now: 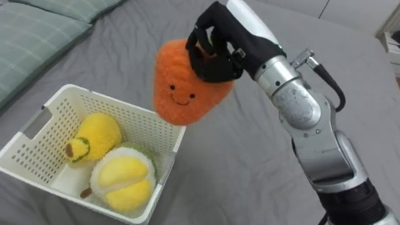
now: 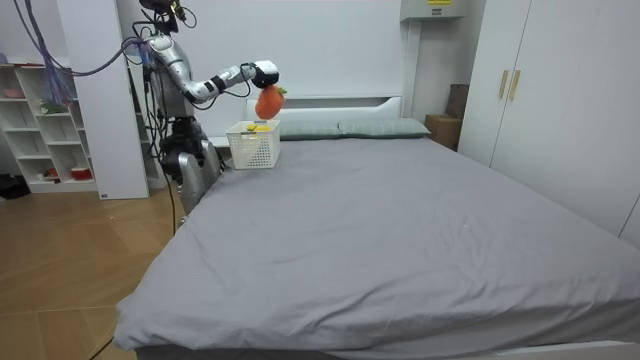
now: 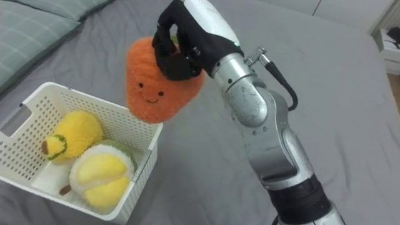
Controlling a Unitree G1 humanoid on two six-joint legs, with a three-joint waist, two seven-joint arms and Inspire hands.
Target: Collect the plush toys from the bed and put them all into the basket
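Orange smiling plush toy (image 1: pixel 184 94) hangs from the right hand (image 1: pixel 219 47), fingers curled round its top, just beside the white basket (image 1: pixel 134 119). Next, I judge: move over the basket, release.

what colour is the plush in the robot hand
Orange: the plush has a dark smile, clearest in the left eye view.

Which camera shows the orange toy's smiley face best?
The left eye view: the orange toy hangs close, face to the camera, in the right hand. The right eye view shows nearly the same; in the room view it is tiny, its face unreadable.
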